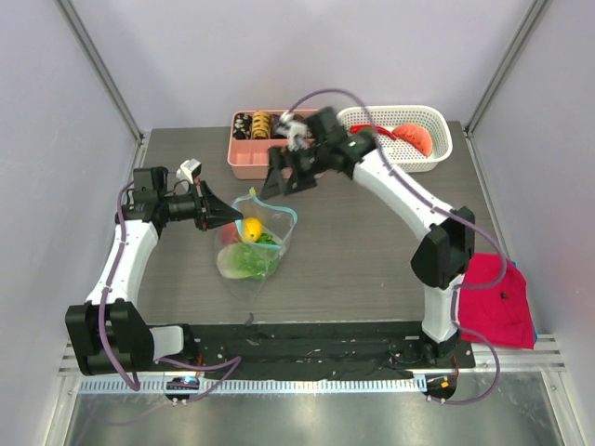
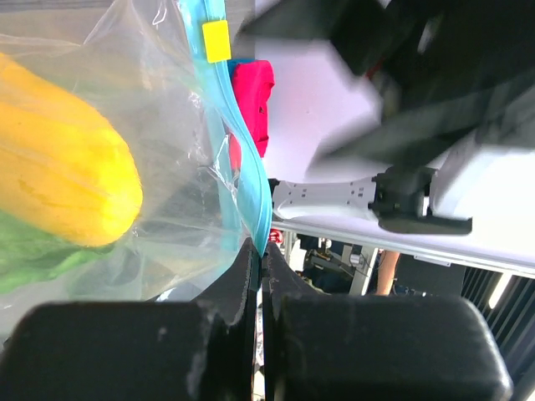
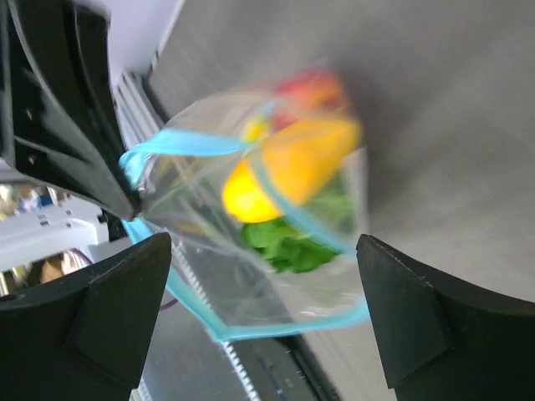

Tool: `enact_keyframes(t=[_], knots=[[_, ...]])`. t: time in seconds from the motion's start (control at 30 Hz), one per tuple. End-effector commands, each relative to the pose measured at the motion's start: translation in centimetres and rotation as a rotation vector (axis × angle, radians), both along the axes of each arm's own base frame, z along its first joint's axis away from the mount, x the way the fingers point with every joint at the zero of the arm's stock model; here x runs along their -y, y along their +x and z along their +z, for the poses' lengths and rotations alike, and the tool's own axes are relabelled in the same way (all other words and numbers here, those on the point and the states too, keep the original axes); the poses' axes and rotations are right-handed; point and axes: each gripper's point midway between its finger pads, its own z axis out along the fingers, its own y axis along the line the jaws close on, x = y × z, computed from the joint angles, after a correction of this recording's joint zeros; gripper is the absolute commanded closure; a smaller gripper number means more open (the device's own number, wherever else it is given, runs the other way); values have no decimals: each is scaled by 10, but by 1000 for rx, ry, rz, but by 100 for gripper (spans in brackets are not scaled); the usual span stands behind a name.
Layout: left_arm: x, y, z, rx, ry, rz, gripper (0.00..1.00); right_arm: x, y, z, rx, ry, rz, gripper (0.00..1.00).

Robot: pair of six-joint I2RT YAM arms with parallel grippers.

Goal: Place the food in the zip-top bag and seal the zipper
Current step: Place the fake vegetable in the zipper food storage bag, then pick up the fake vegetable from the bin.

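From above, we see the zip-top bag (image 1: pixel 253 253) mid-table holding food (image 1: pixel 250 229), with the left gripper (image 1: pixel 225 218) at its edge. The right gripper (image 1: pixel 279 184) hovers near it, in front of the pink tray (image 1: pixel 245 165).

On the left wrist, our jaws clamp the zipper (image 2: pixel 249 188), and the blurred right arm blocks what lies beyond.

On the right wrist, the fingers are spread wide and hold nothing.

Bag (image 1: pixel 253 249) at centre-left of counter (image 1: pixel 372 269), light-blue strip (image 1: pixel 284 212) along its far edge. Inside: yellow piece (image 1: pixel 251 229), green lettuce (image 1: pixel 249 263), something red (image 1: pixel 230 229) at the left side. Left jaws come in from the left and touch the bag's upper left edge. Right jaws hang just beyond the bag's far corner, apart from it; their opening is not readable here. Far edge of counter: pink tray (image 1: pixel 246 165), white basket (image 1: pixel 442 139) holding a red item (image 1: pixel 414 139). Red cloth (image 1: pixel 497 302) at right edge.
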Motion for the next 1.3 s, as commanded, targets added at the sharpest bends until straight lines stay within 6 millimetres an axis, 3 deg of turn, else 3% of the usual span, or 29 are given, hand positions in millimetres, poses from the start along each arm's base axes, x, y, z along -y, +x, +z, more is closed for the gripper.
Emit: enact_keyframes(t=[0.0,0.03,0.07,0.13,0.17,0.2,0.27,0.3,0.4,0.43,0.5,0.53,0.67,0.8,1.0,1.27], knots=[[2,-4,14,62,-23,-25,100,98,99,70,192,155,-154,4],[2,-3,14,65,-21,-23,100,118,118,71,223,142,-199,4],[2,-4,14,66,-19,-24,100,161,153,61,269,101,-280,4],[2,-4,14,66,-18,-22,100,210,192,65,372,26,-390,5],[2,-4,13,64,-16,-21,100,231,212,49,382,-16,-422,5],[1,-3,13,66,-14,-18,100,274,235,57,497,-105,-481,5],[1,-2,12,61,-13,-16,100,306,260,47,555,-191,-535,5],[2,-2,11,61,-12,-17,100,347,282,37,610,-277,-584,5],[1,0,10,55,-10,-13,100,389,314,25,706,-406,-657,4],[1,0,10,53,-11,-14,100,410,323,8,710,-476,-678,3],[1,0,10,57,-9,-15,100,424,335,-4,735,-508,-686,2],[1,0,10,55,-7,-14,100,431,340,-21,719,-517,-684,1],[1,-1,9,48,-5,-11,100,442,355,-53,720,-549,-691,1],[1,0,9,47,-3,-14,100,449,370,-73,741,-564,-723,1],[0,0,9,46,2,-14,100,455,381,-111,740,-606,-703,1],[0,1,8,30,8,-7,100,464,384,-147,717,-636,-729,1]])
